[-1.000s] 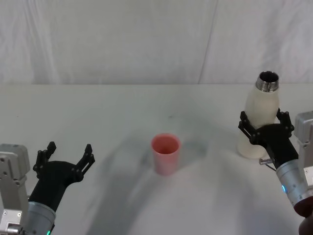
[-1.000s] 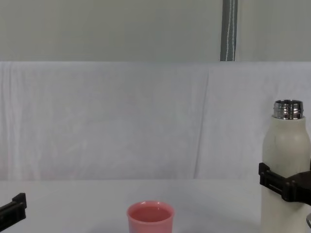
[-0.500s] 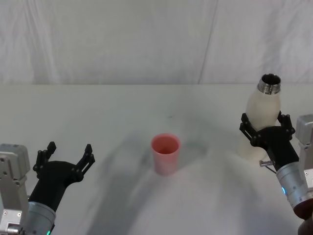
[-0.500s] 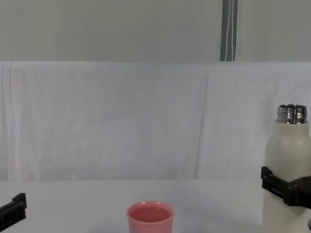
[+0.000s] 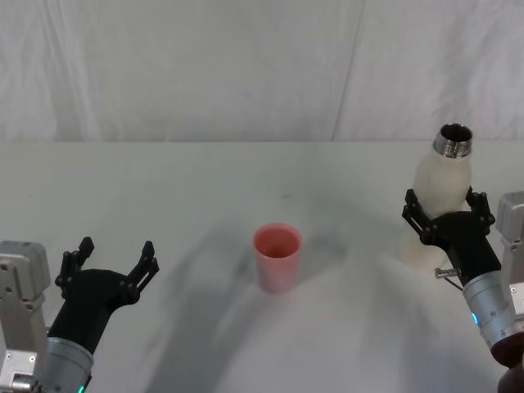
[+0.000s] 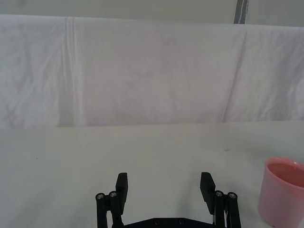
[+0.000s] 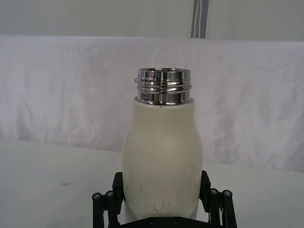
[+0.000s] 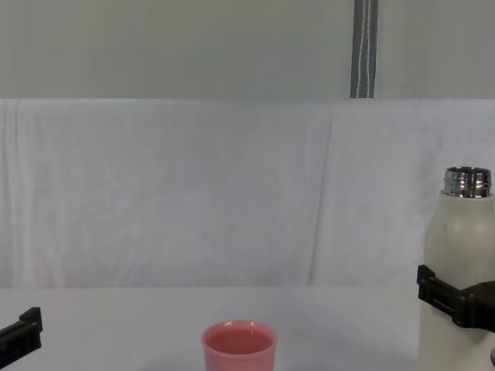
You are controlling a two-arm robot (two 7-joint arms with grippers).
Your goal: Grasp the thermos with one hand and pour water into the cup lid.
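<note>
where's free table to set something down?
Bare patches: between cup lid and thermos; between the cup lid and the open left gripper; the whole strip behind them up to the backdrop. Crowded only at the right gripper, clamped on the thermos.

Left gripper (image 5: 113, 260): black plastic, clamp-like fingers with notched tips, small silver screws at the finger pivots. Mounted on a grey cylindrical wrist with a green indicator light; pale grey boxy housing with screws alongside. Right gripper (image 5: 446, 214): same black build, grey wrist, blue light, a thin cable beside it.
</note>
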